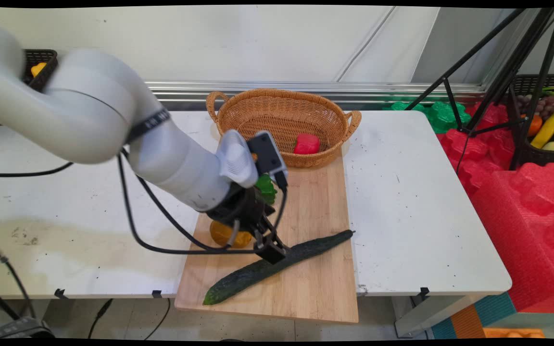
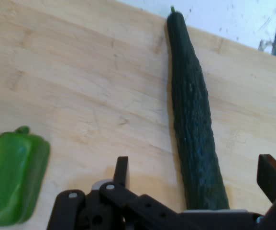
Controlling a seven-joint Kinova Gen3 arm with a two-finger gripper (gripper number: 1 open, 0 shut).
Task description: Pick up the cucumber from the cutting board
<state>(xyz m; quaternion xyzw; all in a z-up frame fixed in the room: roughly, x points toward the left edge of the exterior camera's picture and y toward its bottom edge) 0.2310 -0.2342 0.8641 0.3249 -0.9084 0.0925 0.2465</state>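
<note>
Straddling the cucumber [image 2: 193, 124] on the cutting board [image 2: 90, 86], spread claw [image 2: 197, 179]; no legible writing.

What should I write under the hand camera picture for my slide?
Open gripper straddling a long cucumber on the wooden board, green pepper nearby.

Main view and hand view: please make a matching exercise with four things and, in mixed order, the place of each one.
Things:
1. long dark green cucumber
2. red pepper
3. green pepper
4. orange round fruit

Places:
A. inside the woven wicker basket
B. between the open black gripper fingers
C. wooden cutting board, partly behind the gripper linkage
D. board, beside the gripper

Pairs: 1-B, 2-A, 3-D, 4-C
</note>
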